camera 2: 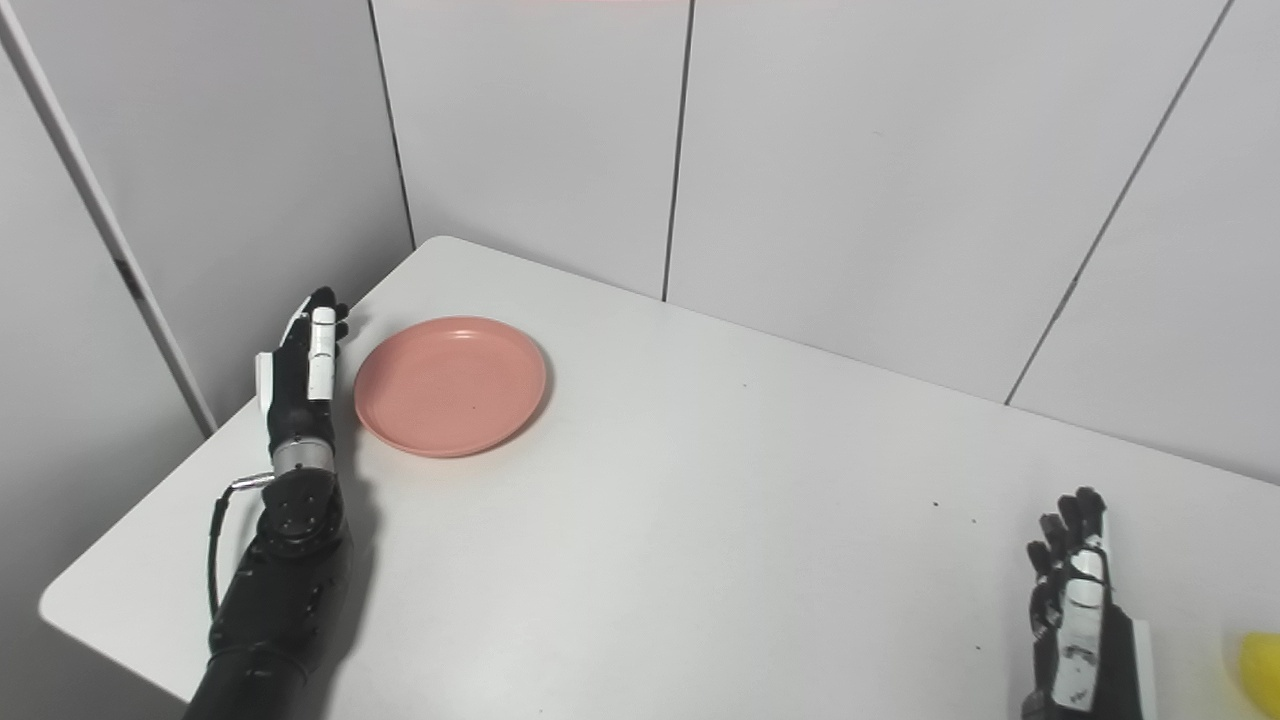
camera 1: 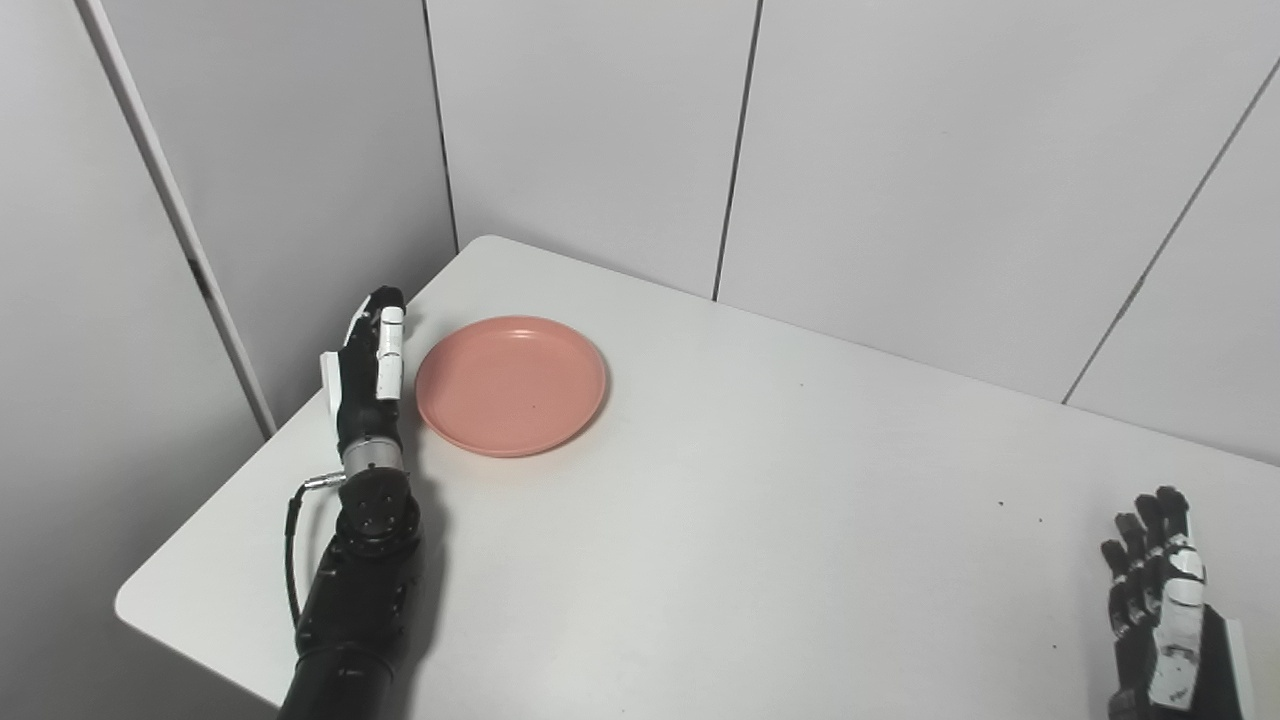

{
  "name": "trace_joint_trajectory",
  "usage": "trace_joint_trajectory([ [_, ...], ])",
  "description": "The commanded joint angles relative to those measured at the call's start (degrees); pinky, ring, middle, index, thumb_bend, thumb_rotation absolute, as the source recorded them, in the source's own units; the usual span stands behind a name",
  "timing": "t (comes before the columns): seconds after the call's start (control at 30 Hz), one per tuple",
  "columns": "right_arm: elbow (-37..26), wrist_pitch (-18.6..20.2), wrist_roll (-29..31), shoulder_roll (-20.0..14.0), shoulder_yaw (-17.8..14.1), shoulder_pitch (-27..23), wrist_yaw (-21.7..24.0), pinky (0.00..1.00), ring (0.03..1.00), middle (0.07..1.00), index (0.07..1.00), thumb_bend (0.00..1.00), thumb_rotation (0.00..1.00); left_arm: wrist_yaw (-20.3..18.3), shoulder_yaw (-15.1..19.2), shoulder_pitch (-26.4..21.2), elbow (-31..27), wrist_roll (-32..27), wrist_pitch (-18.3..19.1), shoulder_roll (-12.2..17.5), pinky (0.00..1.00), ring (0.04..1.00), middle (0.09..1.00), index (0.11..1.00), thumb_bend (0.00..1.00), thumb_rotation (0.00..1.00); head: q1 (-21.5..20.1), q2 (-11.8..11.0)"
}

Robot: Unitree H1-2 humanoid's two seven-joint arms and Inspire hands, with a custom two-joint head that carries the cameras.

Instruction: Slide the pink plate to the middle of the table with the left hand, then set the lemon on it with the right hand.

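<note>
The pink plate [camera 1: 511, 384] lies flat near the table's far left corner, with nothing on it. My left hand [camera 1: 368, 365] stands on edge just left of the plate's rim, fingers straight and together, holding nothing; whether it touches the rim I cannot tell. My right hand [camera 2: 1075, 590] rests at the lower right with fingers extended upward and nothing in it. A sliver of the yellow lemon [camera 2: 1262, 668] shows at the right border of the right eye view, to the right of that hand.
The white table [camera 1: 760, 520] has a rounded far left corner close to grey wall panels [camera 1: 600, 130]. A few dark specks lie on the table's right part. The table's left edge runs just beside my left forearm [camera 1: 355, 600].
</note>
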Motion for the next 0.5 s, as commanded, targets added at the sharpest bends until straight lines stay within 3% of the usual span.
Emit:
trace_joint_trajectory([
  [0.0, -1.67, -0.53, 0.48, -0.06, -0.46, -1.07, 0.27, 1.0, 1.0, 1.0, 1.0, 0.72, 0.99, -1.04, -0.71, -2.16, -0.44, -0.97, 0.11, 0.45, 0.88, 0.858, 0.84, 0.827, 0.77, 1.0, -0.08, 0.03],
  [0.13, -2.14, 0.05, 0.18, 0.02, -0.35, -1.08, 0.06, 1.0, 1.0, 1.0, 1.0, 0.71, 1.0, -3.32, -1.5, -1.95, -1.42, -2.88, 0.19, 0.47, 0.87, 0.851, 0.847, 0.839, 0.77, 1.0, -0.21, 0.13],
  [0.47, -2.87, 0.61, 0.28, 0.61, -0.45, -0.94, -0.34, 1.0, 1.0, 1.0, 1.0, 0.71, 0.99, -6.8, -4.59, -1.65, -4.4, -4.08, 6.05, 0.6, 0.87, 0.868, 0.854, 0.841, 0.76, 1.0, -0.3, 0.25],
])
